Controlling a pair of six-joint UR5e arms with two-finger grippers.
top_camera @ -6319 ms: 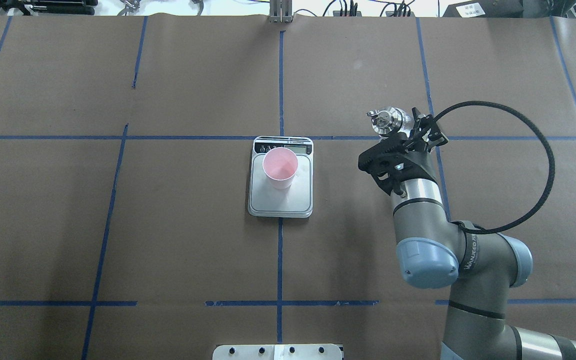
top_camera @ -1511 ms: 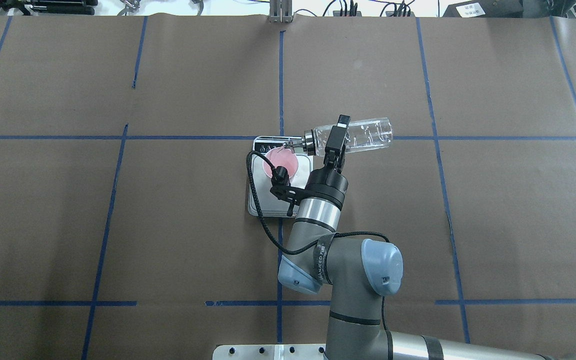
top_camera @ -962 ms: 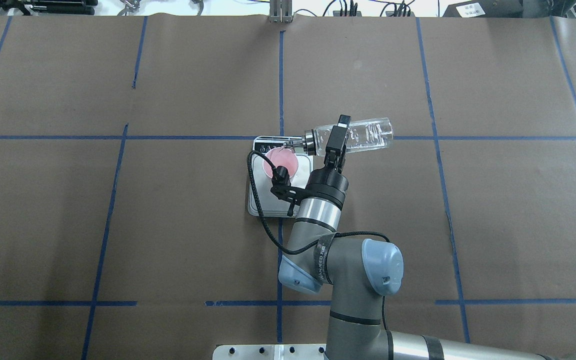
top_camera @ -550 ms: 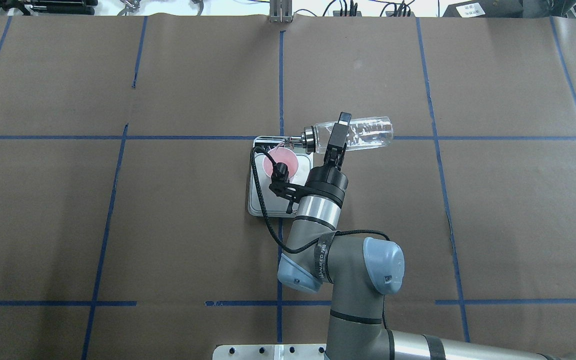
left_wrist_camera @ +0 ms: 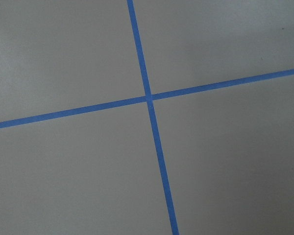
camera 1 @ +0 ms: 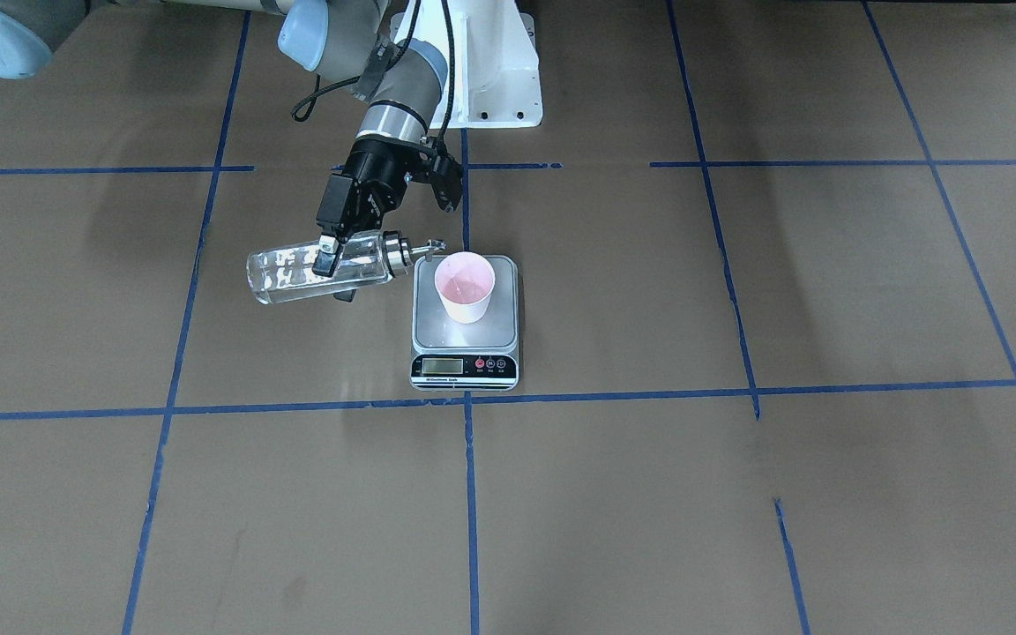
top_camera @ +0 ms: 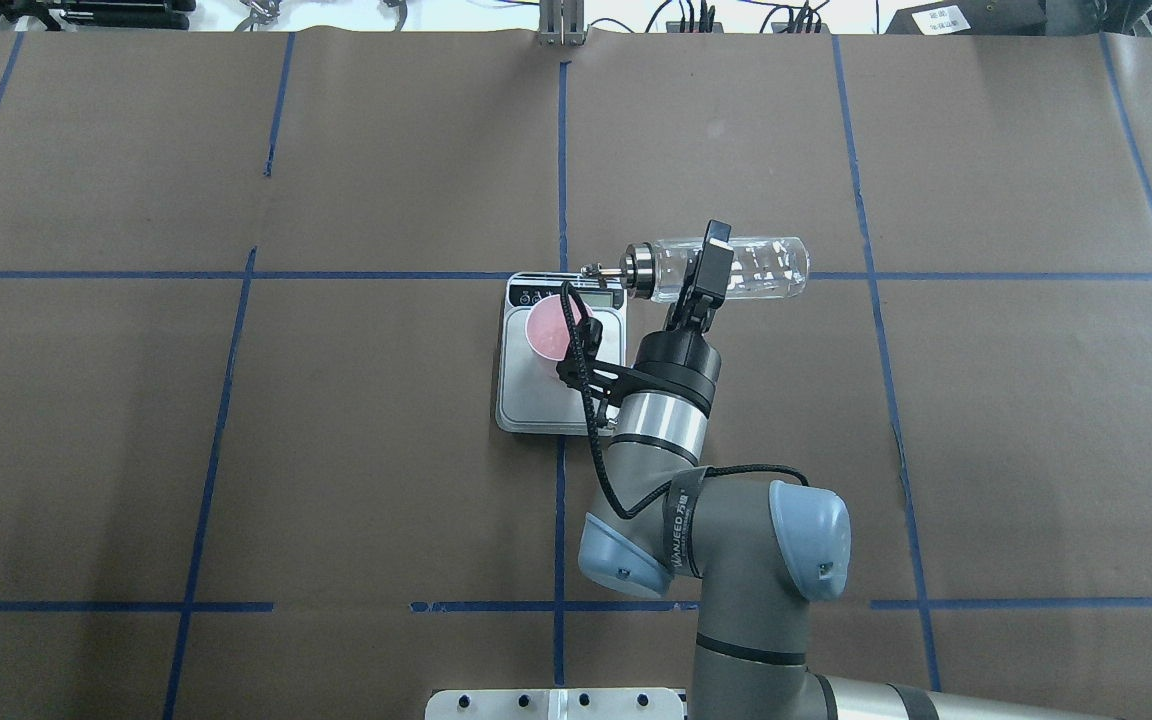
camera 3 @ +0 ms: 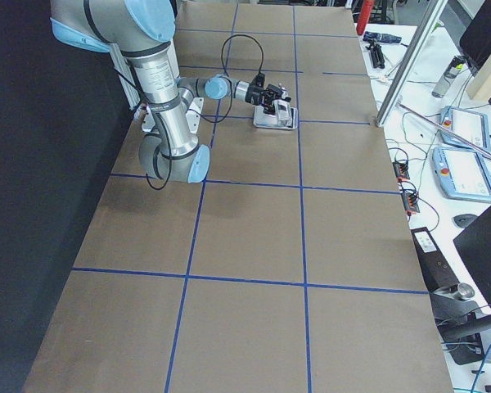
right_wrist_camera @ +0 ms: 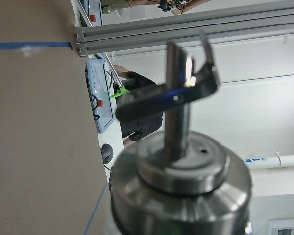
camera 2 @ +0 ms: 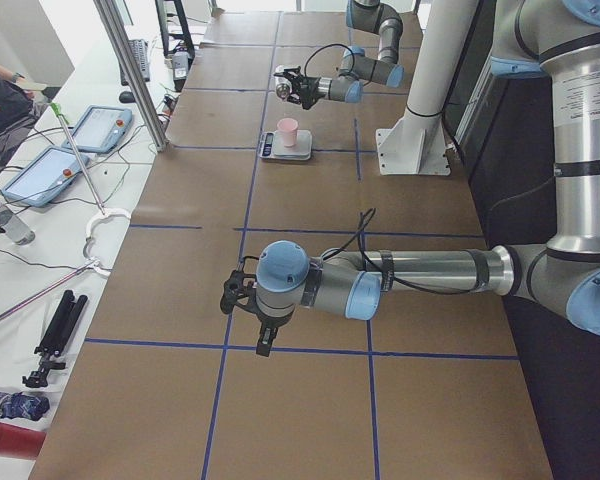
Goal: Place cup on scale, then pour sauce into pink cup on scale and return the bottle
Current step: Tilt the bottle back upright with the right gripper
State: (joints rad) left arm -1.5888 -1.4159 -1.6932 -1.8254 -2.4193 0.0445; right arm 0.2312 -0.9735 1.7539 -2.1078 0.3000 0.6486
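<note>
The pink cup [camera 1: 465, 284] stands upright on the scale [camera 1: 464, 333]; in the overhead view the cup [top_camera: 548, 326] is partly hidden by my right wrist's cable. My right gripper [top_camera: 708, 266] is shut on the clear glass bottle [top_camera: 758, 268] and holds it lying about level above the table. Its silver spout cap [top_camera: 634, 270] points at the cup, with the tip just outside the rim, over the scale's [top_camera: 536, 400] display end. The cap [right_wrist_camera: 181, 186] fills the right wrist view. My left gripper [camera 2: 242, 300] shows only in the exterior left view; I cannot tell if it is open.
Brown paper with blue tape lines [left_wrist_camera: 148, 96] covers the table. The left arm [camera 2: 380, 275] lies low over the table's near-left part, far from the scale. The robot's white base plate [camera 1: 490, 70] stands behind the scale.
My right gripper has carried the bottle to the right, away from the cup. The bottle has tipped back towards level and the spout has left the cup's opening.
</note>
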